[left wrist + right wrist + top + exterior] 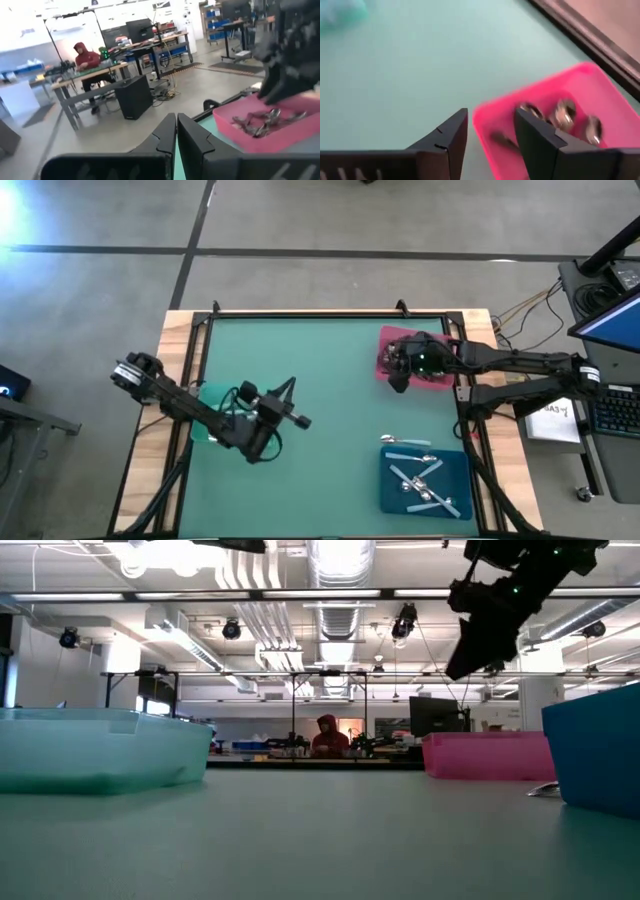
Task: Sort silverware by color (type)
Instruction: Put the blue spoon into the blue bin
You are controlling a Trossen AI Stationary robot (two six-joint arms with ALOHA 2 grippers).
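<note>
Several metal spoons (563, 112) lie in the pink tray (385, 340) at the table's far right. My right gripper (490, 137) hangs open above that tray's left rim, slanting down, with nothing between its fingers. More spoons (420, 480) lie in the blue tray (460, 465) at the near right. One spoon (405, 442) rests flat on the mat just beyond that tray's far edge. My left gripper (176, 135) is shut and empty. It is held level above the mat left of centre and points toward the pink tray.
A teal tray (100, 745) stands at the table's left, partly under my left arm in the high view. The green mat (330, 380) between the trays lies bare. A raised dark frame (330, 313) edges the table. A person (327, 737) sits far behind the table.
</note>
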